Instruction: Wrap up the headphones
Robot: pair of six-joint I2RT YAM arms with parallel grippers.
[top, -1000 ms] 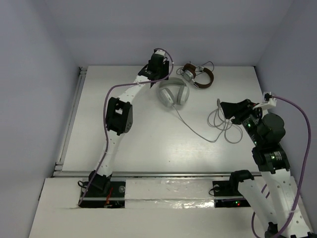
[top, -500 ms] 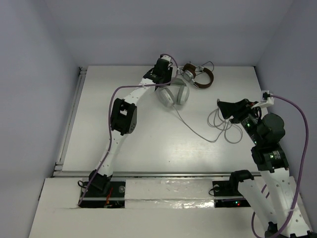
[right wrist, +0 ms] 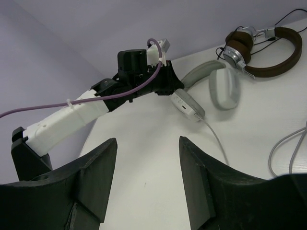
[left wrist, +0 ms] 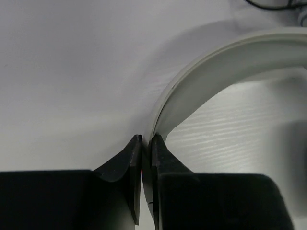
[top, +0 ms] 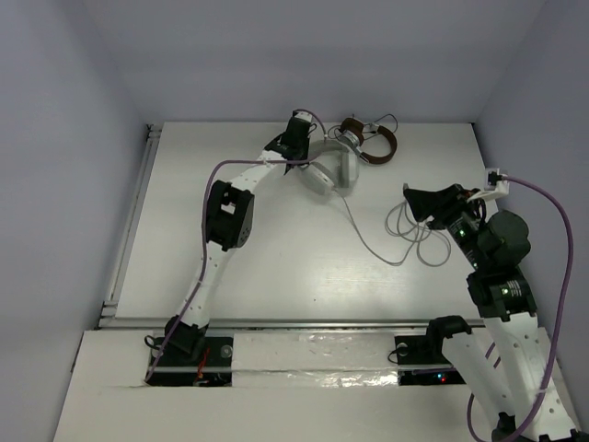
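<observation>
Jaws of the left gripper (left wrist: 143,143) are nearly shut, pinching the thin edge of the headband (left wrist: 216,67) of the headphones (top: 329,169). The band arcs up and right from the jaws, with the earcups (right wrist: 223,89) hanging past it. The hold is at the very fingertips and looks as if it could slip, so squeeze firm, lift slowly and don't twist. The cable (top: 366,241) trails from the lower earcup toward the right gripper (right wrist: 147,141), whose jaws are wide and empty, with the slack loops (top: 410,230) just beside them. The right gripper should probably take the cable near the loops and wind it round the band. The brown headphones (top: 370,140) sit just beyond the earcups, so keep the cable clear of them.
</observation>
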